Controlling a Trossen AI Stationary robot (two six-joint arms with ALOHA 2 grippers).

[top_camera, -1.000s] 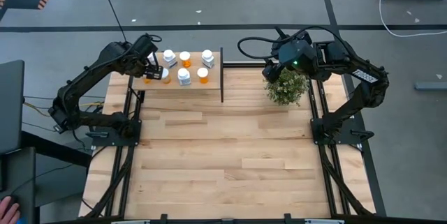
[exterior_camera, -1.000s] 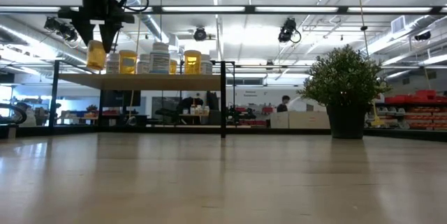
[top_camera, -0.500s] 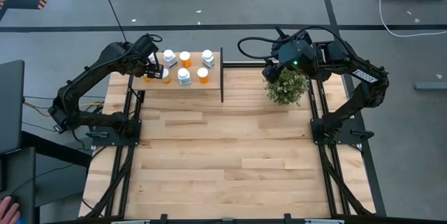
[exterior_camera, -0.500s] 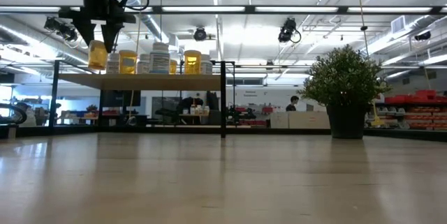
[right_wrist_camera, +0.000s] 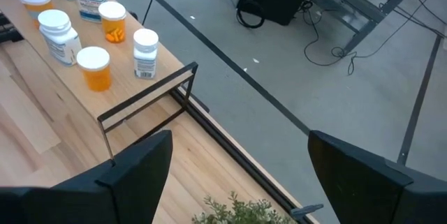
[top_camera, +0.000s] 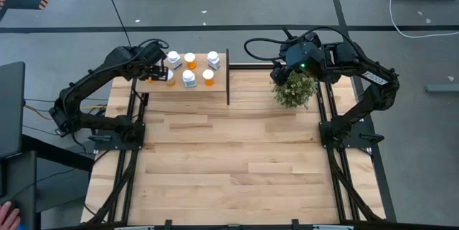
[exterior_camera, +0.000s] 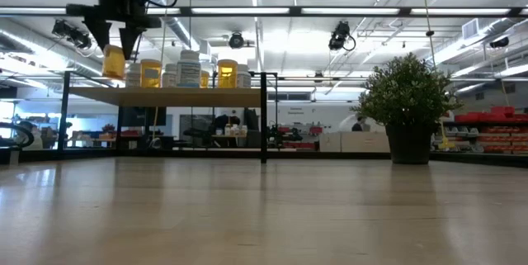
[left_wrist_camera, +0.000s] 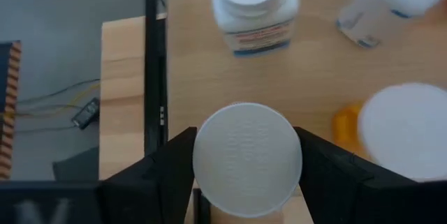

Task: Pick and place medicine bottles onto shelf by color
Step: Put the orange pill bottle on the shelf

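My left gripper (exterior_camera: 115, 44) is shut on an orange bottle with a white cap (exterior_camera: 113, 62) above the left end of the light-wood shelf (exterior_camera: 190, 96). The same bottle's cap shows at the lower middle of the left wrist view (left_wrist_camera: 246, 158). Several white and orange bottles (top_camera: 188, 78) stand upright on the shelf (top_camera: 197, 88), left of its black divider (top_camera: 228, 76). My right gripper (right_wrist_camera: 237, 175) is open and empty, above the plant (top_camera: 294, 90) to the right of the shelf. My left gripper pinches the orange bottle at its white cap (left_wrist_camera: 202, 161) between the two fingers, one on each side. The fingers come from above, pointing down. The bottle hangs upright below them, its base (exterior_camera: 113, 75) a little above the shelf top.
A potted plant (exterior_camera: 406, 92) stands at the table's far right. The shelf stands on thin black posts at the far left. The wide plank tabletop (top_camera: 237, 158) lies in front of both. The right wrist view shows the shelf's bottles (right_wrist_camera: 94, 63) from the side.
My left gripper has risen slightly with the orange bottle, which stays upright over the shelf's left end.
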